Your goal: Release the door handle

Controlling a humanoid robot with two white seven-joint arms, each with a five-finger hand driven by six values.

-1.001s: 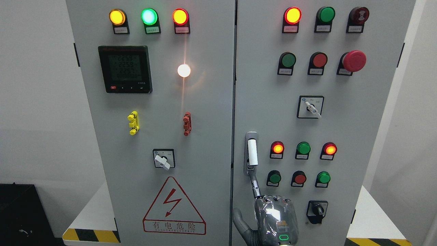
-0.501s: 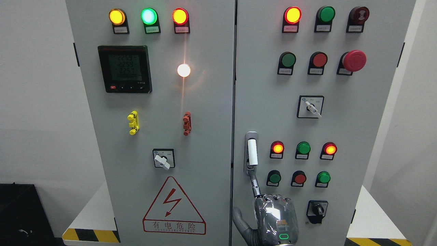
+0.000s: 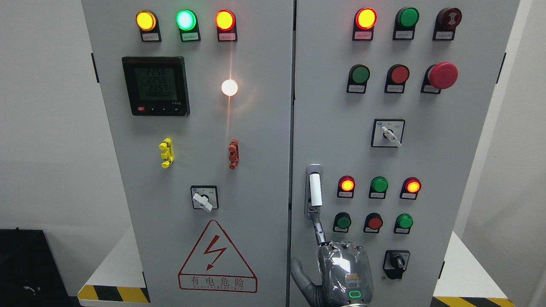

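The door handle (image 3: 314,190) is a white upright lever in a metal plate at the left edge of the right cabinet door (image 3: 426,162). My right hand (image 3: 330,256) comes up from the bottom edge just below it, its silver back toward me. Its index finger (image 3: 318,228) is stretched straight up, and the tip touches the handle's lower end. The thumb (image 3: 298,275) sticks out to the left, off the handle. No finger wraps the lever. The left arm is out of view.
Lit and unlit push buttons (image 3: 375,200) sit right of the handle, with a black rotary switch (image 3: 396,263) close to my hand. The left door (image 3: 192,170) carries a meter, lamps and a hazard triangle. White walls flank the cabinet, and a black box (image 3: 25,268) stands at the lower left.
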